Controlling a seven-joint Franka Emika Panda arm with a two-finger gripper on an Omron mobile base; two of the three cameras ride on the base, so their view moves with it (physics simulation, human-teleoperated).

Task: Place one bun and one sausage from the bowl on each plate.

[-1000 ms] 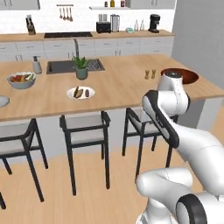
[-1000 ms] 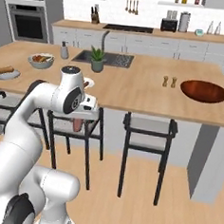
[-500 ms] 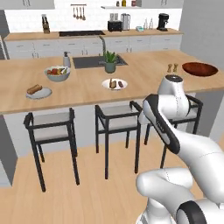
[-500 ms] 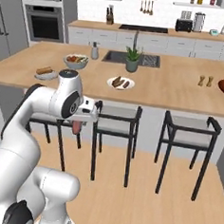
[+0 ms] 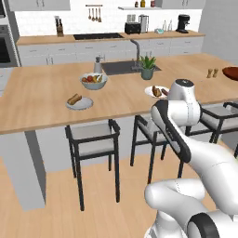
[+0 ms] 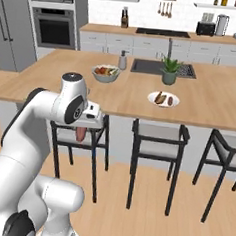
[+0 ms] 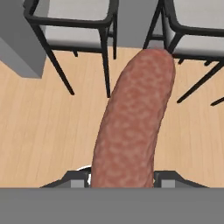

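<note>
sausage (image 7: 133, 127) clamped between the fingers (image 7: 164, 178), one tip on each side of its near end; in the hand view it hangs over the wood floor (image 7: 39, 131) in front of two dark stools (image 7: 74, 19). right base view shows the same sausage as a short reddish stub under the gripper (image 6: 81, 135), below the edge of the bench (image 6: 216, 105) and above a stool seat.

containers on the bench:
- near plate (image 5: 80, 104): one bun on it, no sausage that i can make out.
- far plate (image 5: 155, 92), just in front of the potted plant (image 5: 148, 66): two dark pieces, looks like bun and sausage, too small to be sure.
- pale bowl (image 5: 94, 80) with coloured fruit, behind the near plate, beside the sink.
- dark reddish-brown bowl (image 5: 231, 72) cut by the right edge of the left base view; contents not readable.

left base view has the arm covering the gripper.
</note>
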